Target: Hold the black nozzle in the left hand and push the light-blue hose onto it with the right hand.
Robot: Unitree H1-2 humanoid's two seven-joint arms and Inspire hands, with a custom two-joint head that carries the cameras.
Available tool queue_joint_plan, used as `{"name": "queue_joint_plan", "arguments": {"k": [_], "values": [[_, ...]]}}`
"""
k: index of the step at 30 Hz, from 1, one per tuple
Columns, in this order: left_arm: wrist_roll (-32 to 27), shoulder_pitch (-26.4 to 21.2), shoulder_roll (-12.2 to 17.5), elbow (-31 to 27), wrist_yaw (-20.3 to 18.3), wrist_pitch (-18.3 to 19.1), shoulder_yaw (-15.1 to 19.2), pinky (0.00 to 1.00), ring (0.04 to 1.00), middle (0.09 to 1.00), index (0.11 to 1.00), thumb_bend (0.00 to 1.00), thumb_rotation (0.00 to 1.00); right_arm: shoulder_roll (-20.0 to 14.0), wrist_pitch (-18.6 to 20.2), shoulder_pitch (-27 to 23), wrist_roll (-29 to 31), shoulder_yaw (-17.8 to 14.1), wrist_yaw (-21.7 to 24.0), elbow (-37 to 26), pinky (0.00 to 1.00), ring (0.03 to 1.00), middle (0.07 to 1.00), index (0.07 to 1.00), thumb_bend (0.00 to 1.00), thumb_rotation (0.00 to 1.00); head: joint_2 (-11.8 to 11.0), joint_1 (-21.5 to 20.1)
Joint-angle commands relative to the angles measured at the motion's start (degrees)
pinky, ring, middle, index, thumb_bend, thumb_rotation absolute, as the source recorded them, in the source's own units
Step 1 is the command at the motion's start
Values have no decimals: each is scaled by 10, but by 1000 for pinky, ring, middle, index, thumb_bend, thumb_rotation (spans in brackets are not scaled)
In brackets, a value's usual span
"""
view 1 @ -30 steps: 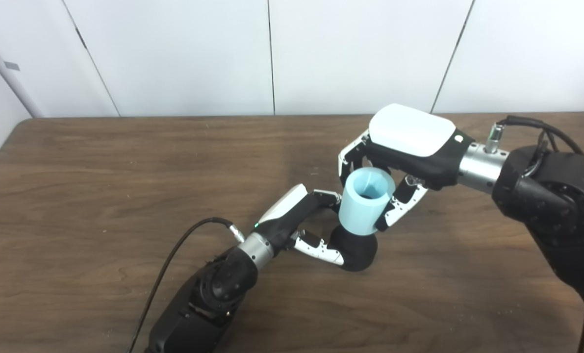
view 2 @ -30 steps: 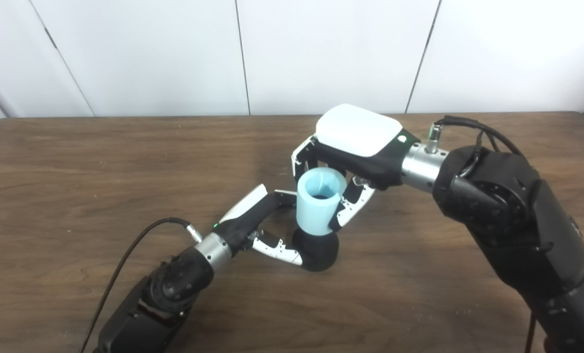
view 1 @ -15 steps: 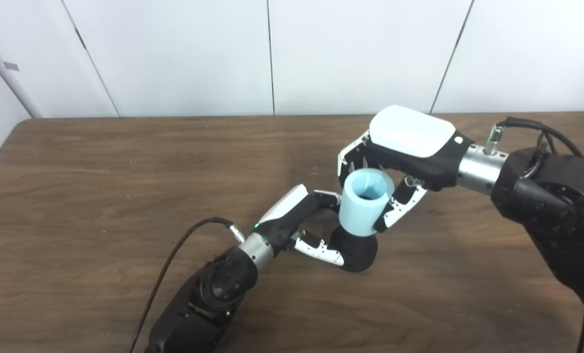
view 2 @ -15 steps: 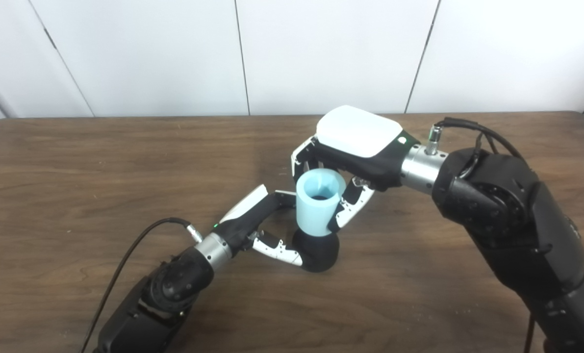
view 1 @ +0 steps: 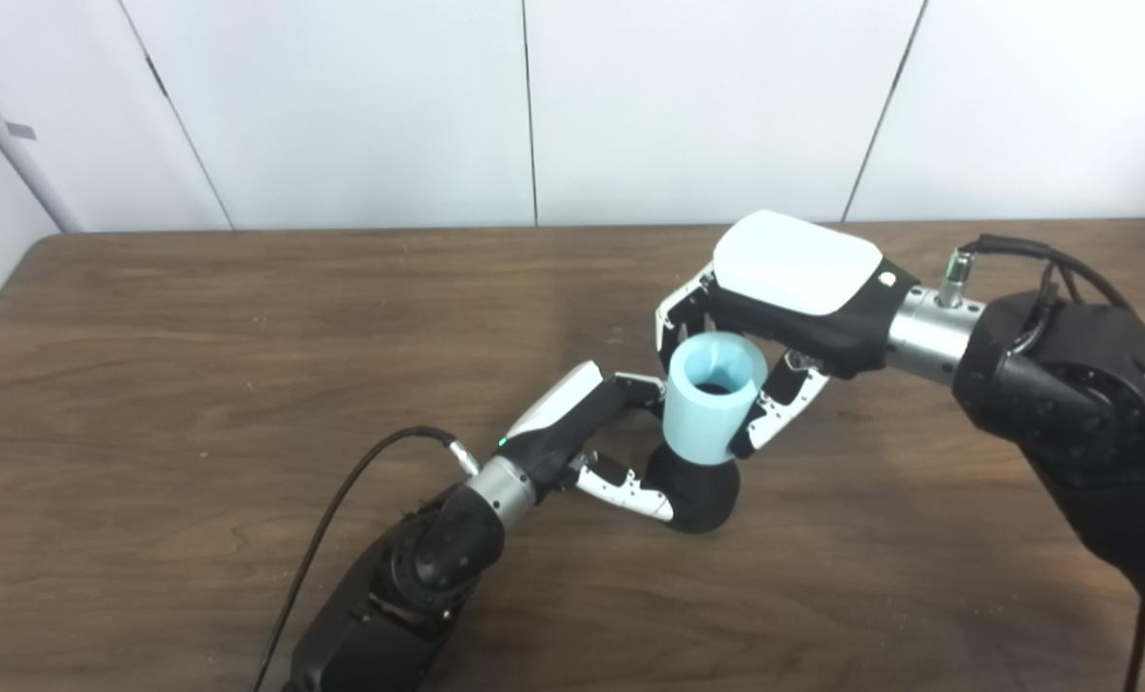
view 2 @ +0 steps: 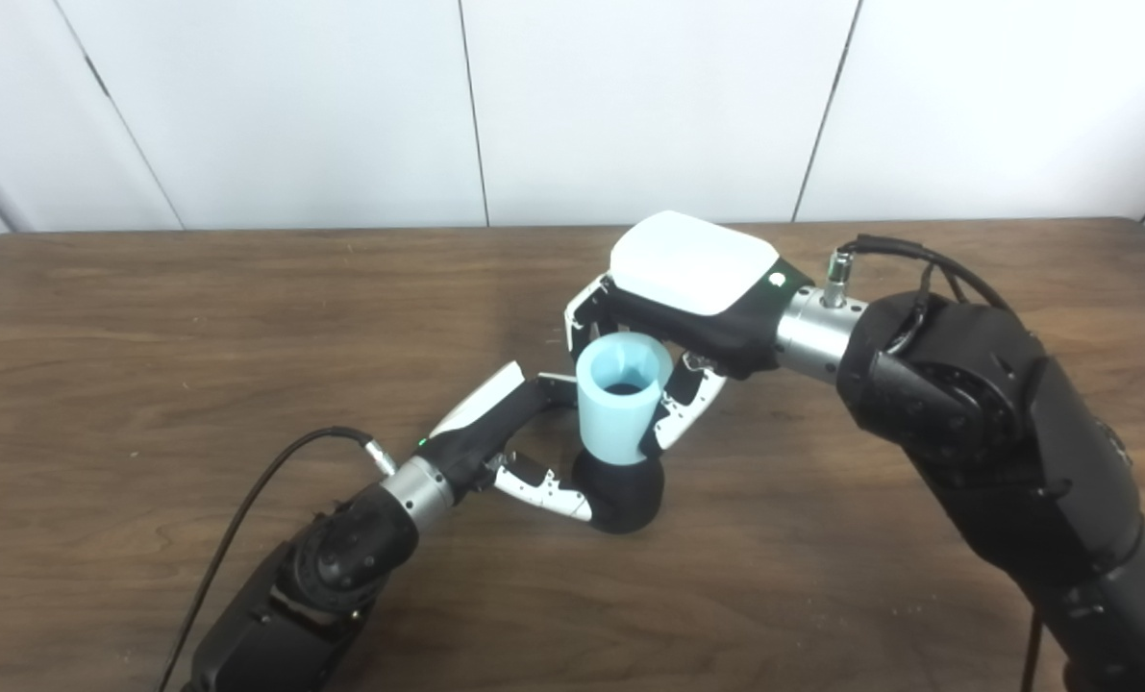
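Observation:
The black nozzle (view 1: 697, 490) stands on the brown table (view 1: 197, 365), a rounded black body with its top hidden inside the hose. My left hand (view 1: 591, 432) is cupped part open around the nozzle, thumb curled around its near side. The light-blue hose (view 1: 711, 402), a short wide tube with its open end up, sits upright on the nozzle, tilted slightly. My right hand (view 1: 774, 317) comes in from the right and is shut on the hose, fingers behind it and thumb on its right side. In the right eye view the hose (view 2: 620, 399) and nozzle (view 2: 620, 495) stand the same way.
A black cable (view 1: 341, 500) loops from my left wrist over the table. The table's far edge meets a white panelled wall (view 1: 534, 106).
My right hand and the hose have shifted a little to the left and slightly down on the nozzle. The left hand has stayed in place.

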Motion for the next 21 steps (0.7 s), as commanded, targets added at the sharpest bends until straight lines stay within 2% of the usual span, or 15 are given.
{"name": "queue_joint_plan", "arguments": {"k": [1, 5, 9, 11, 12, 13, 14, 16, 18, 21], "values": [[25, 8, 16, 15, -12, 28, -2, 920, 738, 616, 483, 514, 81, -7, -14, -12, 0, 5, 5, -1, 315, 378, 457, 509, 526, 0, 0, -1], [25, 9, 16, 15, -12, 29, -2, 920, 738, 616, 483, 514, 81, -8, -15, -11, -2, 4, 4, -3, 302, 362, 445, 517, 525, 0, 0, -1], [26, 9, 16, 12, -13, 30, -3, 920, 738, 616, 483, 514, 80, -11, -18, -8, -5, 1, 0, -1, 369, 430, 452, 534, 524, 6, 1, -1], [26, 8, 16, 14, -12, 28, -3, 920, 738, 616, 483, 514, 80, -12, -22, -6, -6, -2, -4, -1, 392, 461, 479, 504, 528, 6, 1, -1], [26, 8, 17, 15, -12, 27, -3, 920, 738, 616, 483, 514, 80, -13, -24, -4, -6, -4, -6, -1, 422, 501, 550, 611, 748, 115, 1, -1], [26, 8, 17, 15, -12, 27, -3, 920, 737, 616, 483, 514, 80, -13, -29, -2, -7, -7, -12, -3, 427, 508, 563, 630, 786, 135, 1, 0], [26, 8, 17, 15, -12, 27, -3, 920, 737, 616, 483, 514, 81, -13, -34, -1, -8, -9, -16, -5, 480, 572, 620, 657, 840, 181, 1, 0], [26, 7, 17, 17, -13, 27, -3, 920, 737, 616, 483, 514, 81, -13, -56, 3, -18, -17, -36, -7, 568, 669, 701, 693, 895, 264, 0, -1], [25, 6, 17, 17, -14, 28, -3, 920, 737, 616, 483, 514, 81, -11, -81, 8, -28, -27, -59, -10, 673, 780, 808, 757, 888, 422, 0, -2], [24, 5, 17, 17, -15, 28, -2, 920, 737, 616, 483, 514, 81, -6, -105, 14, -31, -41, -85, -8, 786, 866, 885, 817, 880, 523, -1, -1]]}}
